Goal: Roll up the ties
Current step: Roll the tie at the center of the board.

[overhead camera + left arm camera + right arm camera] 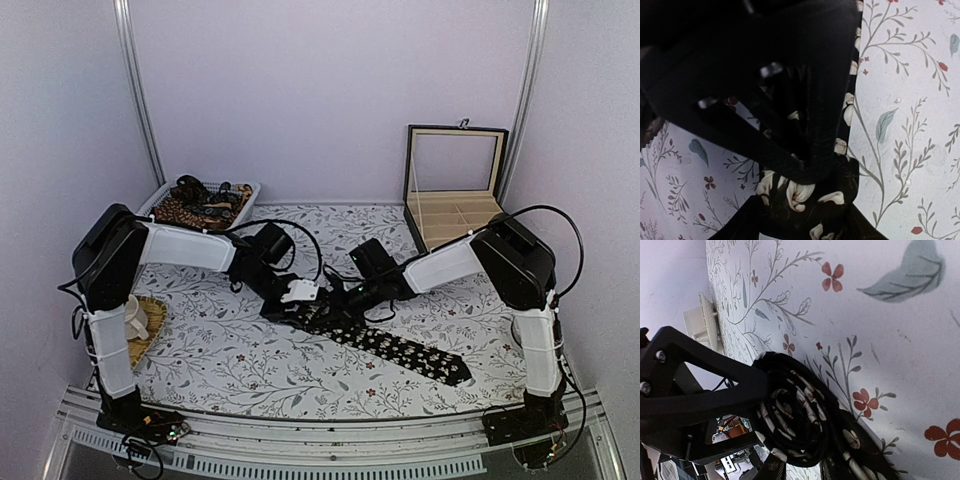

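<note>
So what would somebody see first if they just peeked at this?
A long black tie with pale flowers stretches across the middle of the flowery table. The left pincer and right pincer meet over its rolled-up end. Behind them, an open box stands at the back right, and a basket holding more ties sits at the back left.

— Where's the black tie [400, 350]?
— Mid-table, pale flower print; one end coiled into a roll [795, 415], tail flat toward four o'clock.
— Others?
— Heaped at ten o'clock, brown-orange ties [185, 210].
</note>
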`<state>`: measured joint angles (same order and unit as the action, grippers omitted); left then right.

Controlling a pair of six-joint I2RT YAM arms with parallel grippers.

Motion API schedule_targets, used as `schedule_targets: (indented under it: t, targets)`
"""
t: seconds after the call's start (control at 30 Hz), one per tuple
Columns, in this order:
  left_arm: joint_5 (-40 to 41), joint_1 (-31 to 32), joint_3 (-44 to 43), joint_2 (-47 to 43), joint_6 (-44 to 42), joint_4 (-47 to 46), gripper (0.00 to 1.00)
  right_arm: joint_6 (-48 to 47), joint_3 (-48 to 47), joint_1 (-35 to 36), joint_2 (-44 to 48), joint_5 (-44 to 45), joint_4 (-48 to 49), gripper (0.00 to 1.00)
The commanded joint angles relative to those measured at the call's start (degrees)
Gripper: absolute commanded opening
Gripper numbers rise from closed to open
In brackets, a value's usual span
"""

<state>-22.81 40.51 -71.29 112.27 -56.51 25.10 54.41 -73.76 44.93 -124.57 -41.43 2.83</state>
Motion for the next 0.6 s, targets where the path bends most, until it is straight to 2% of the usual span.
schedule_targets:
  t: [0.0, 0.17, 0.37, 0.5, 0.57]
  targets:
    - [0.07, 1.80, -0.87, 3.19, 0.75, 0.43, 0.50, -0.87, 0.04, -0.80, -5.11, 1.54, -4.20, 0.22]
    - [0.65, 2.29, -1.32, 3.73, 1.68, 1.79, 0.49, -1.36, -0.50, -1.14, -4.52, 1.73, -5.13, 0.22]
    - [2.66, 2.30, -3.05, 4.28, 4.20, 4.62, 0.28, -2.32, -0.81, -2.09, -2.99, 3.32, -6.26, 0.23]
    - [3.33, 2.60, -3.37, 3.77, 5.96, 5.79, 0.31, -3.03, -1.74, -2.21, -3.32, 3.77, -7.24, 0.24]
    - [4.18, 2.60, -2.97, 2.87, 7.18, 5.48, 0.45, -3.17, -2.00, -2.21, -3.85, 3.65, -7.40, 0.24]
